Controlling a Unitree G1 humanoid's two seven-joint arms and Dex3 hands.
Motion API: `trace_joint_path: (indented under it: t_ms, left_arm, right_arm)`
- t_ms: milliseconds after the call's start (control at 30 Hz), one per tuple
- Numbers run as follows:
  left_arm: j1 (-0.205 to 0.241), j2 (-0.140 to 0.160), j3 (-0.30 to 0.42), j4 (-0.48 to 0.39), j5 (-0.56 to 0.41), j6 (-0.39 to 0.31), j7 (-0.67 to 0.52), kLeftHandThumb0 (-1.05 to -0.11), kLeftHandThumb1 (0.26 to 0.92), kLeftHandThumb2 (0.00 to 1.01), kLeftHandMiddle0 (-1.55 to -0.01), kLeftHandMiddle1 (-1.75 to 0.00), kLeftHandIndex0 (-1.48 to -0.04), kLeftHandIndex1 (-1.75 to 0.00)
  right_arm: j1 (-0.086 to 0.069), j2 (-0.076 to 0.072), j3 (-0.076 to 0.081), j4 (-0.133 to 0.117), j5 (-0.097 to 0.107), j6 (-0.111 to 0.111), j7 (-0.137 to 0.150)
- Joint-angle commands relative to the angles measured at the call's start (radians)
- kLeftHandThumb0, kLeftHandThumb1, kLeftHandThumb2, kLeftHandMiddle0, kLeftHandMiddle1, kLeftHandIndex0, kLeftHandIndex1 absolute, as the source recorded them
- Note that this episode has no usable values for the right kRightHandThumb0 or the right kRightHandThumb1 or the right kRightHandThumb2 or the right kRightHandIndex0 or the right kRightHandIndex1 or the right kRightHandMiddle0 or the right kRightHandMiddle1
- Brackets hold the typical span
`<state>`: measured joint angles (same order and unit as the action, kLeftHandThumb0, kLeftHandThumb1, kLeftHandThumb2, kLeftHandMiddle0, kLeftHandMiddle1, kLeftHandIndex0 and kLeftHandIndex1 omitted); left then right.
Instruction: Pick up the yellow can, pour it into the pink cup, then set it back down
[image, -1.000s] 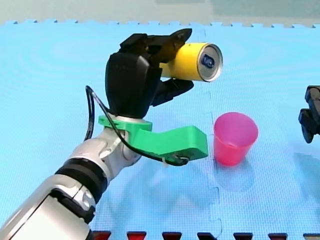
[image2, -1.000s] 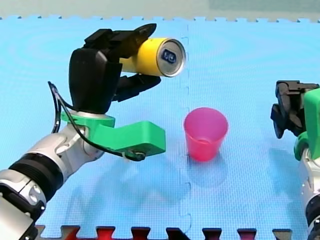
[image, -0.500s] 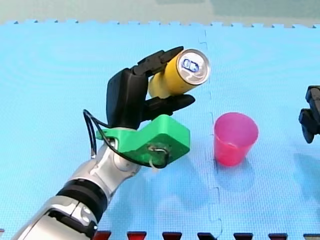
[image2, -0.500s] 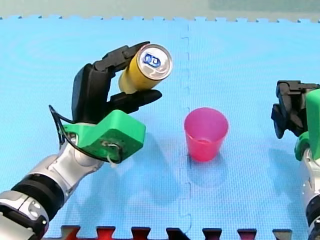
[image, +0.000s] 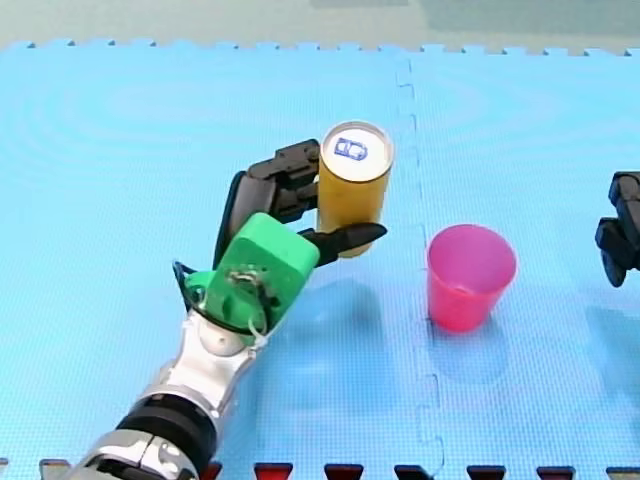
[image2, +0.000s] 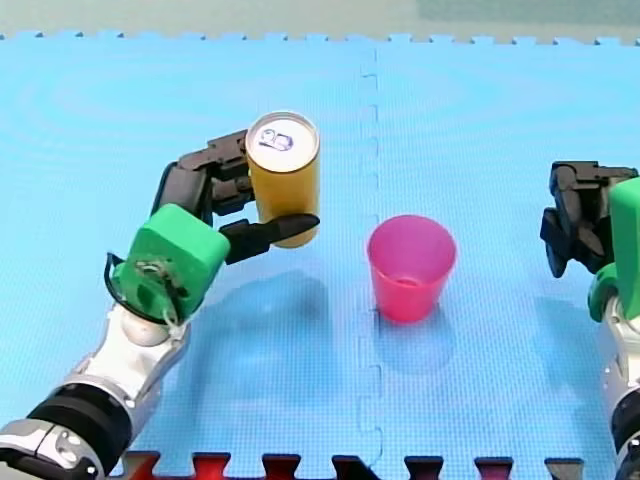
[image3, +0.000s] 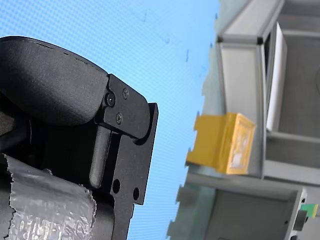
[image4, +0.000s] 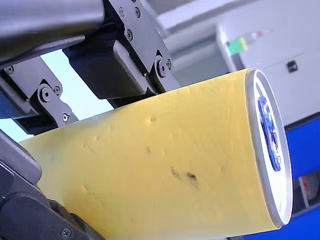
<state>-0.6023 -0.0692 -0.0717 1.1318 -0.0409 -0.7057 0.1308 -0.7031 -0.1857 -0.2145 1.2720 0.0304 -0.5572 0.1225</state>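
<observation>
Clasping upright yellow can (image: 353, 190), left hand (image: 275, 200) wrapped around it, beside pink cup (image: 470, 277), right hand (image2: 578, 218) well right of cup, grip unclear.

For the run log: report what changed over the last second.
The left hand, gripping the yellow can, rotated it from lying sideways, top toward the pink cup, back to upright, and brought it lower and away from the cup. The grip stayed closed on the can throughout. The pink cup kept its place on the blue mat, and the right hand stayed at the right edge.
</observation>
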Motion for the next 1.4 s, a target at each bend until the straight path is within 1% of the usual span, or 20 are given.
trace_joint_path:
  t_ms: [0,67,133,233,333,467,600,867,1067,1200,1367]
  left_arm:
    - [0.054,0.024,0.125,-0.064,-0.113,0.018,-0.040,-0.387,0.784,0.00,-1.32,-0.03,-1.20,0.00]
    - [0.060,0.037,0.142,-0.056,-0.118,0.033,-0.045,-0.372,0.785,0.00,-1.32,-0.02,-1.21,0.00]
    - [0.066,0.043,0.153,-0.055,-0.120,0.054,-0.054,-0.357,0.787,0.00,-1.33,-0.02,-1.21,0.00]
    - [0.080,0.042,0.167,-0.070,-0.112,0.100,-0.059,-0.346,0.788,0.00,-1.33,-0.02,-1.21,0.00]
    - [0.092,0.036,0.174,-0.090,-0.093,0.121,-0.048,-0.351,0.788,0.00,-1.33,-0.02,-1.21,0.00]
    - [0.105,0.033,0.186,-0.110,-0.074,0.137,-0.043,-0.366,0.787,0.00,-1.33,-0.01,-1.21,0.00]
    - [0.113,0.032,0.192,-0.121,-0.057,0.146,-0.036,-0.375,0.787,0.00,-1.33,-0.01,-1.21,0.00]
    - [0.126,0.036,0.196,-0.137,-0.023,0.149,-0.020,-0.386,0.785,0.00,-1.33,-0.01,-1.21,0.00]
    - [0.123,0.034,0.196,-0.116,-0.007,0.157,-0.024,-0.389,0.787,0.00,-1.33,-0.01,-1.21,0.00]
    - [0.111,0.022,0.190,-0.084,0.006,0.168,-0.019,-0.387,0.788,0.00,-1.34,0.00,-1.21,0.00]
    - [0.095,0.007,0.196,-0.030,0.009,0.144,-0.025,-0.385,0.785,0.00,-1.34,-0.01,-1.22,0.00]
  right_arm:
    - [0.007,-0.024,-0.008,-0.002,0.007,0.003,0.007]
    - [0.009,-0.026,-0.006,-0.002,0.004,0.000,0.007]
    - [0.010,-0.028,-0.004,-0.001,0.000,-0.003,0.005]
    - [0.012,-0.031,-0.001,-0.001,-0.004,-0.006,0.004]
    - [0.012,-0.033,0.000,-0.001,-0.004,-0.007,0.005]
    - [0.012,-0.038,0.000,0.000,-0.005,-0.008,0.009]
    - [0.009,-0.045,0.002,0.008,-0.008,0.000,0.013]
    - [0.011,-0.046,-0.003,0.017,-0.006,0.005,0.020]
    - [0.011,-0.049,-0.010,0.021,-0.002,0.009,0.031]
    - [0.012,-0.050,-0.013,0.021,-0.001,0.007,0.036]
    - [0.014,-0.051,-0.020,0.021,0.004,0.004,0.044]
